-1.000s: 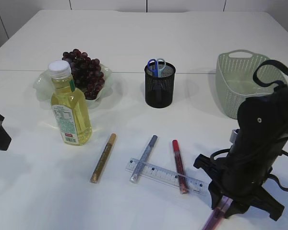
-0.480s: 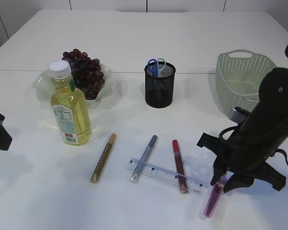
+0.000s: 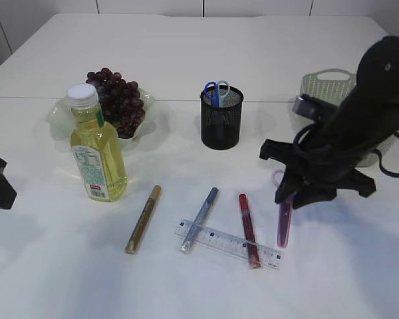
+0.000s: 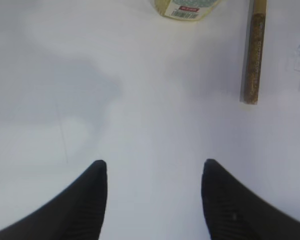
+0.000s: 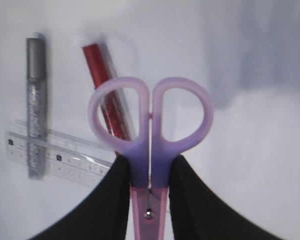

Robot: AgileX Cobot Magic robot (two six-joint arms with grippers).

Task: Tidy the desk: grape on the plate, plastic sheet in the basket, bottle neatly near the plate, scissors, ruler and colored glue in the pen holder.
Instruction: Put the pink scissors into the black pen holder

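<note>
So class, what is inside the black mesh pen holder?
In the black mesh pen holder, blue-handled scissors stand with handles poking out; their blades and anything lower are hidden by the mesh.

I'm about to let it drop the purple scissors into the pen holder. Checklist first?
1. Right claw shut on purple scissors: ok.
2. Scissors off the table, hanging blade down: ok.
3. Pen holder upright: ok.
4. Room inside holder: blue scissors already in it; cannot tell.
5. Claw above holder: not ok, it is off to the right and lower.
6. Left claw open, holding nothing, away from holder: ok.
</note>
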